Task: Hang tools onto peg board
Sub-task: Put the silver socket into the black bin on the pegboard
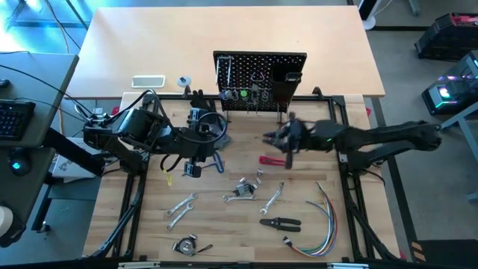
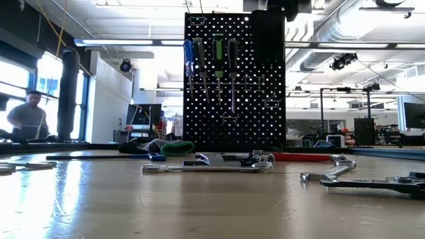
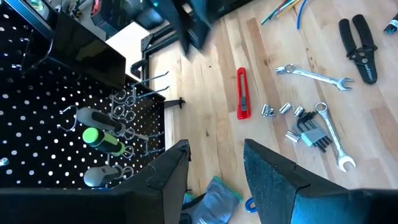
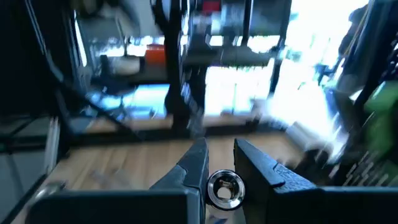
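Note:
The black peg board (image 1: 260, 75) stands upright at the table's far middle, and screwdrivers (image 2: 218, 56) hang on its front. My right gripper (image 1: 272, 138) hovers in front of the board, shut on a silver tool whose ring end (image 4: 225, 186) shows between its fingers. My left gripper (image 3: 214, 162) is open and empty, left of the board, above a grey glove (image 3: 214, 202). A red-handled tool (image 1: 270, 160), silver wrenches (image 1: 272, 196), hex keys (image 1: 243, 190) and dark pliers (image 1: 280, 222) lie flat on the table. My right gripper holds a silver tool between its two fingers; only a round ring end (image 4: 225, 186) shows, far back between the fingers (image 4: 193, 165). The rest of the tool is hidden by the gripper, and the tool is lifted clear of the table.
A bundle of coloured wires (image 1: 321, 224) lies at the near right. More wrenches (image 1: 181, 205) and a small tool (image 1: 187, 245) lie at the near left. A black box bin (image 1: 287, 82) sits on the board's right part. A person (image 2: 30, 116) shows far off in the room.

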Motion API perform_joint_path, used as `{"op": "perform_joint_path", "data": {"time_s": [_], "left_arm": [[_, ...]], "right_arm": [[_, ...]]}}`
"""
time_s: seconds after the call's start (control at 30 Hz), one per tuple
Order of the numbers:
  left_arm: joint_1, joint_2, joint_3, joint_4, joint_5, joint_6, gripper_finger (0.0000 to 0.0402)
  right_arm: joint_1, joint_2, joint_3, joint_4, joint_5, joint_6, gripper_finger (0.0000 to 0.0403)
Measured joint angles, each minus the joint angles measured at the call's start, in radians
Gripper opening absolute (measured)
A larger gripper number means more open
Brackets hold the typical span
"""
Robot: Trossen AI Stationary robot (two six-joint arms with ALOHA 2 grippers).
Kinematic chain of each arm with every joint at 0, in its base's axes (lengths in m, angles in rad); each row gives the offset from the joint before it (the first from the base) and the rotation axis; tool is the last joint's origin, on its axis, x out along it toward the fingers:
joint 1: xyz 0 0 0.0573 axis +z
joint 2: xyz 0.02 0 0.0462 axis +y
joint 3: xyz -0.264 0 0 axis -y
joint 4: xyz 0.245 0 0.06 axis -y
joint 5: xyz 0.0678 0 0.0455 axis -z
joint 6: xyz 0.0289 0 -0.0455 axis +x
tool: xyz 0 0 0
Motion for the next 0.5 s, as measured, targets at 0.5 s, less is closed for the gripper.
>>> {"op": "perform_joint_path", "data": {"time_s": [0.5], "left_arm": [[-0.005,0.000,-0.133,0.061,0.034,-0.050,0.0147]], "right_arm": [[-0.109,0.037,0.673,-0.464,0.099,-0.337,0.0047]]}}
